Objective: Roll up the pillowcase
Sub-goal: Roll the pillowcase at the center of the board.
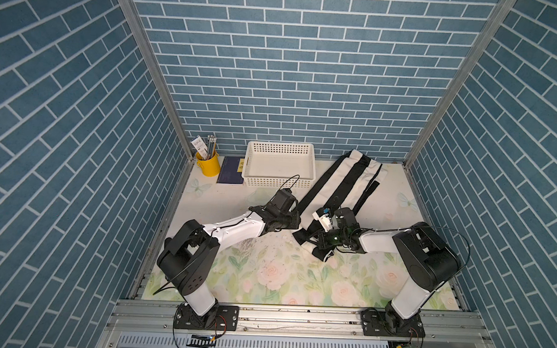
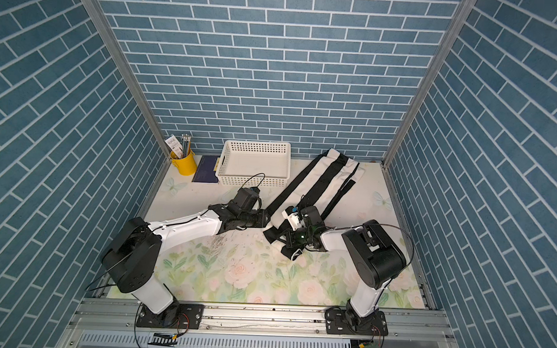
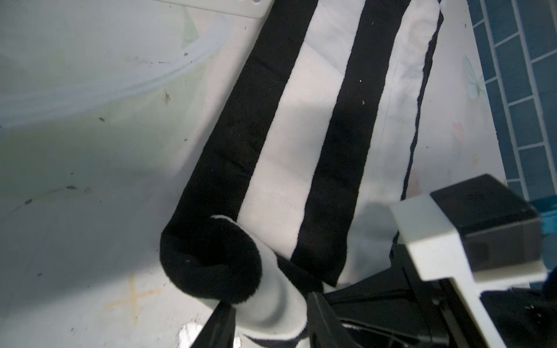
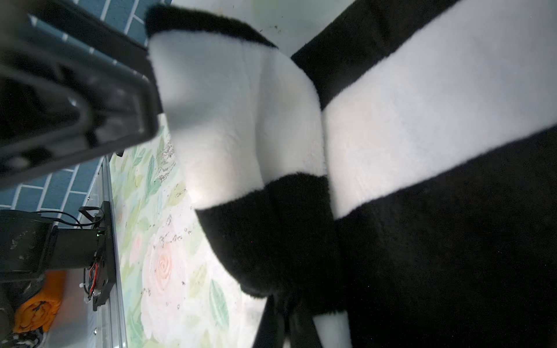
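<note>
Both same build: left arm (image 1: pixel 233 226) and right arm (image 1: pixel 377 242) have glossy white shell links and bulky black joint housings. Flat black base plates (image 1: pixel 206 317) with silver screws. A thin black cable (image 1: pixel 290 179) loops off each wrist, and there are red and black wires (image 1: pixel 221 324) at the bases. Green LED (image 1: pixel 334 238) lit on the right wrist. The left gripper (image 3: pixel 271 328) and right gripper (image 4: pixel 286 328) have plain black fingers.

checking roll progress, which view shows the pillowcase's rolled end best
Left wrist view: the pillowcase's rolled end shows clearly, flat stripes beyond it. The right wrist view crops it close. In both top views it is small, partly behind the right arm.
</note>
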Controlling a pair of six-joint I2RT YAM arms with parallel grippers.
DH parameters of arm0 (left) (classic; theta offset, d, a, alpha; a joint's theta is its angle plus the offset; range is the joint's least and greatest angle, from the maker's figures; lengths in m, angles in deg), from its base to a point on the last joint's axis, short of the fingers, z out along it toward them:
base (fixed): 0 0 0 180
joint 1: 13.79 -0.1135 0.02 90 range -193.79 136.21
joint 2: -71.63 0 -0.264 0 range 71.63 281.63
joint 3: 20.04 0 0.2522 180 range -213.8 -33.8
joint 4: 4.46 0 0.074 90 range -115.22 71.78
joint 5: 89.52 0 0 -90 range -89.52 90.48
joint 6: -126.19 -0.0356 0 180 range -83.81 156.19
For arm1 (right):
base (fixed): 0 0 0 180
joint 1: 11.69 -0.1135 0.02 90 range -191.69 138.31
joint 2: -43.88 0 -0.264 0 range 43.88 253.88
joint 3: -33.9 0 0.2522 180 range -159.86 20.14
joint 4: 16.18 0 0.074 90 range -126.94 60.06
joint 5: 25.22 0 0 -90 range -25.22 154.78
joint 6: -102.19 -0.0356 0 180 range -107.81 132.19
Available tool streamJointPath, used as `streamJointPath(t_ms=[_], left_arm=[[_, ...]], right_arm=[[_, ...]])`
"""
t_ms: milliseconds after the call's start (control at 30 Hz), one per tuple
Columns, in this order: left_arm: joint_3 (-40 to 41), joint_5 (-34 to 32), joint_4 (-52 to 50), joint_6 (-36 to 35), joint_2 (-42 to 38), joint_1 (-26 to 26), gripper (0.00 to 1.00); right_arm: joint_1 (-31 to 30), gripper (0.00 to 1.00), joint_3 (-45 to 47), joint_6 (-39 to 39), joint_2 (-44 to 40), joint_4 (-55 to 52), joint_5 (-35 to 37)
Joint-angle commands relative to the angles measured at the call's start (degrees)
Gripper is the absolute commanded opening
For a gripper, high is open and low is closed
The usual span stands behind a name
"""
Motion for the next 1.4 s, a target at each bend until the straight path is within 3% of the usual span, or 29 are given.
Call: streamJointPath(t_ms=[0, 300, 367, 433, 567, 600, 767, 1000, 1233, 1367], left_arm=[[-1.3, -1.19, -0.06, 0.26, 2.79, 0.35, 0.42], [-4.15, -9.3, -6.65, 4.02, 6.41, 0.27, 0.38], [-4.78, -10.71, -8.27, 4.41, 7.01, 0.26, 0.38], [-5.8, -10.89, -9.6, 4.84, 8.61, 0.26, 0.37], [-6.11, -10.06, -9.29, 6.09, 10.43, 0.33, 0.37], [-6.22, -10.07, -9.24, 6.2, 10.61, 0.3, 0.37], [-7.35, -9.69, -8.79, 6.17, 11.5, 0.35, 0.37], [-7.31, -9.7, -8.8, 6.63, 11.84, 0.35, 0.37], [-7.01, -10.6, -9.58, 6.77, 11.61, 0.35, 0.37], [-6.74, -10.63, -9.38, 6.97, 11.76, 0.35, 0.37]], right_arm=[[0.61, 0.0, -1.11, -0.59, 1.0, -2.41, 2.06], [0.6, 0.0, -2.19, 0.2, -0.84, -4.89, 4.84], [0.61, 0.11, -2.23, 0.29, -1.33, -5.6, 6.11], [0.62, 0.3, -2.7, 0.76, -2.8, -7.44, 8.72], [-0.62, 0.53, -3.79, 5.14, -9.36, -13.67, 16.05], [-1.28, 0.54, -4.13, 6.47, -11.06, -15.6, 17.89], [-5.56, 0.56, -2.82, 10.02, -20.09, -23.75, 26.73], [-11.62, 0.59, -1.63, 9.97, -21.6, -33.54, 30.93], [-9.95, 0.52, -1.4, 8.31, -19.32, -33.3, 41.13], [-6.79, 0.46, -2.87, 8.72, -14.82, -31.68, 40.01]])
